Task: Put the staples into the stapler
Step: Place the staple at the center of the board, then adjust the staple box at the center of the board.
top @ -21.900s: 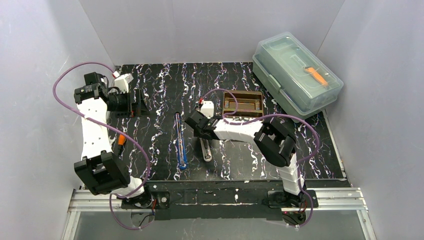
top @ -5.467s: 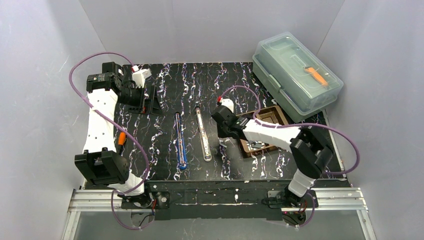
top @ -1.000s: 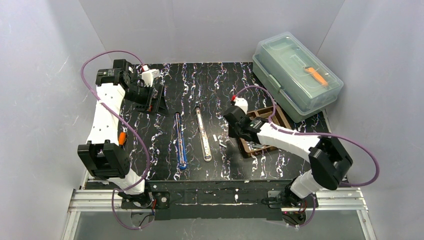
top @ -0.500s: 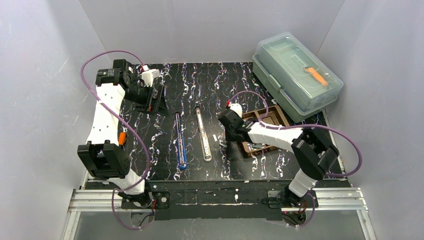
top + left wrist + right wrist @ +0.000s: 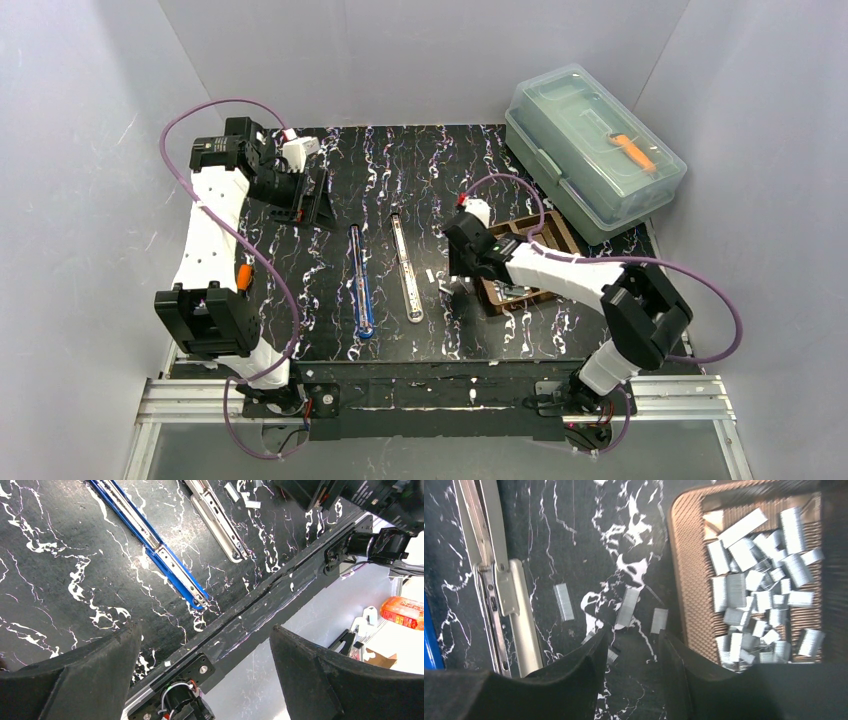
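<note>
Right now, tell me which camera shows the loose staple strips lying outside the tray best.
Right wrist: the loose strips lie large and sharp beside the brown tray. The top view shows only pale specks; the left wrist catches two at its top edge.

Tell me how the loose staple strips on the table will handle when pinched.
The loose staple strips lie flat on the table, so a pinch will probably slide them before lifting. They look tiny and thin: likely light. Uneven lengths in the tray suggest they snap apart easily.
</note>
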